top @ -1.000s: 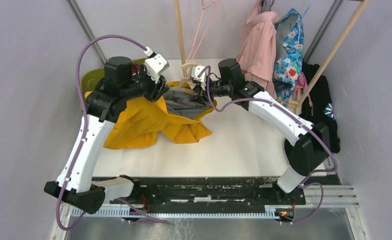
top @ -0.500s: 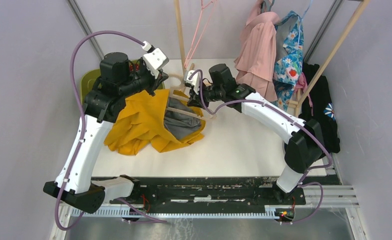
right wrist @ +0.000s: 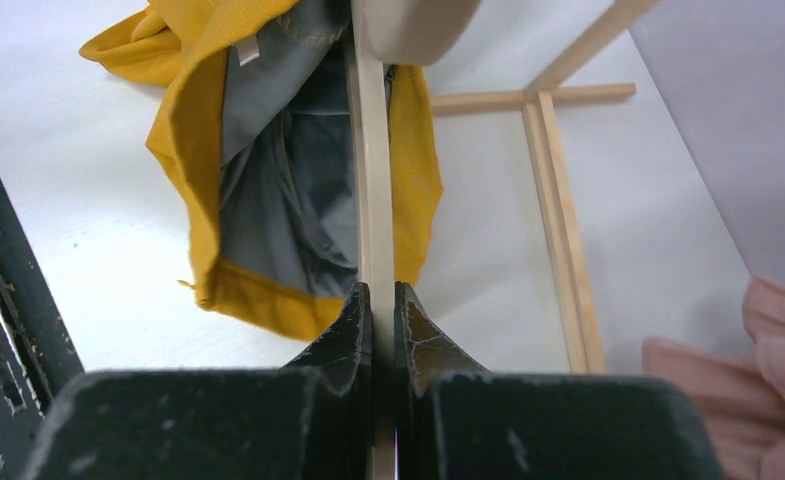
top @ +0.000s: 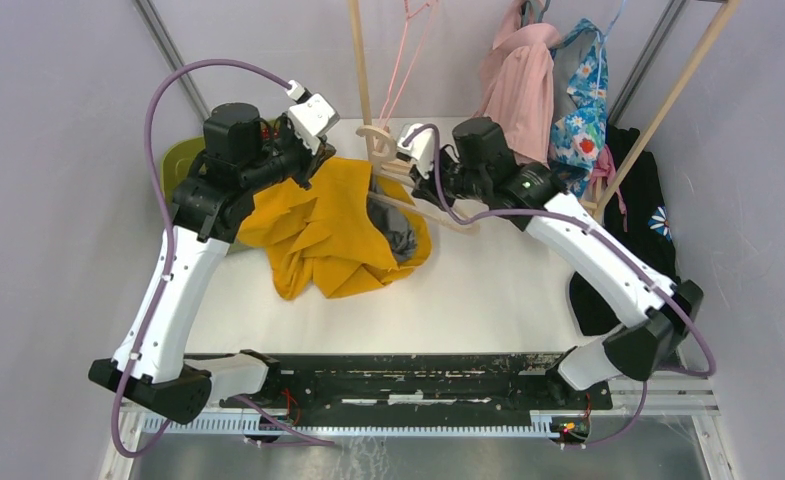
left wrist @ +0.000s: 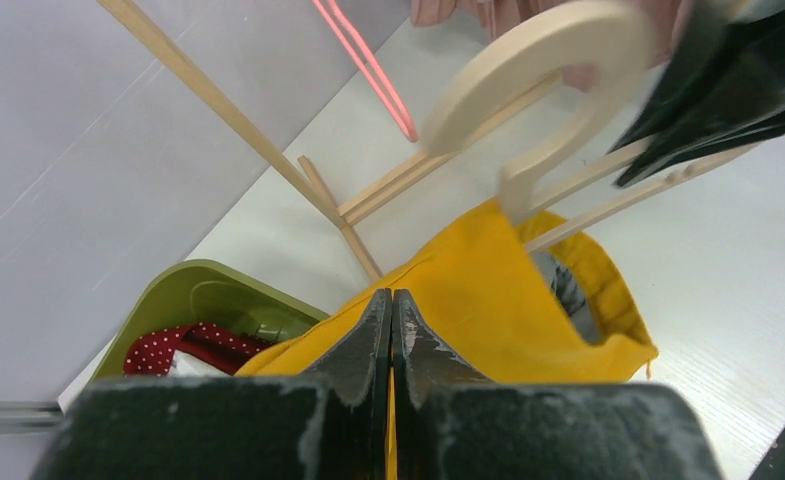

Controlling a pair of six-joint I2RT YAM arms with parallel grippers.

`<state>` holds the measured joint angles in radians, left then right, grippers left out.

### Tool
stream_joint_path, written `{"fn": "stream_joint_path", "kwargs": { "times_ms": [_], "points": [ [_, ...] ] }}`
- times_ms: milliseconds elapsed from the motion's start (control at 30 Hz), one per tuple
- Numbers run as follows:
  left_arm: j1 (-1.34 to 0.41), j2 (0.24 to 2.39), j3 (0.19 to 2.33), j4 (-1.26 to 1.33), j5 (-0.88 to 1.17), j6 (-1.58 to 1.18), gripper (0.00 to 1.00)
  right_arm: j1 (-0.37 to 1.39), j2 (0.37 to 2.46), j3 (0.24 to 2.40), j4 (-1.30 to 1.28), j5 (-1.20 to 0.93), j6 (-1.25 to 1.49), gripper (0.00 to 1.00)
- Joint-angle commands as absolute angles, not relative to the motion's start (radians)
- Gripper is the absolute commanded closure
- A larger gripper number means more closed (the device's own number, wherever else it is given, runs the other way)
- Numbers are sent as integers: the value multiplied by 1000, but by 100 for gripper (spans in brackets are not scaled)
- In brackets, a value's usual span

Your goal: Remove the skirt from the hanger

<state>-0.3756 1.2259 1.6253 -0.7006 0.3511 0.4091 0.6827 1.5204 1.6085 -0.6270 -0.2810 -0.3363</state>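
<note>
The yellow skirt (top: 328,225) with grey lining lies bunched on the white table, its waist opening toward the right. My left gripper (top: 306,172) is shut just above the skirt's yellow fabric (left wrist: 468,300) at its upper left edge. My right gripper (top: 430,180) is shut on the wooden hanger (top: 408,175), gripping its bar (right wrist: 375,200). The hanger's hook (left wrist: 538,60) rises above the skirt. One end of the hanger bar still reaches into the skirt's waist opening (right wrist: 298,170).
A green tray (top: 183,160) with a red dotted cloth (left wrist: 193,345) sits at the back left. A wooden rack (top: 360,60) stands behind, its base (right wrist: 558,180) on the table. Pink (top: 518,90), floral (top: 580,100) and black (top: 648,215) garments hang at the right.
My right gripper has pulled the hanger to the right and up, drawing it partly out of the skirt. The skirt has bunched tighter under my left gripper.
</note>
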Motion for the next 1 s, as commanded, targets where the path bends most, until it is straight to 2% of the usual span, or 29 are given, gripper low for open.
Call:
{"fn": "stream_joint_path", "kwargs": {
  "times_ms": [0, 200, 233, 300, 367, 433, 967],
  "points": [
    [-376, 1252, 1661, -672, 301, 426, 97, 674, 1379, 1552, -604, -179, -327, 99],
    [-376, 1240, 1604, -635, 337, 402, 95, 675, 1283, 1531, -604, -142, -313, 99],
    [-376, 1236, 1584, -630, 335, 407, 88, 674, 1283, 1544, -605, -145, -312, 99],
    [-376, 1234, 1561, -636, 356, 453, 65, 676, 1281, 1561, -590, -153, -301, 99],
    [-376, 1236, 1551, -649, 387, 493, 54, 675, 1288, 1581, -586, -162, -296, 99],
    [-376, 1248, 1558, -680, 429, 521, 49, 676, 1294, 1600, -597, -168, -298, 99],
    [-365, 1235, 1349, -586, 310, 576, 47, 676, 1261, 1667, -660, -165, -337, 99]
  ]
}}
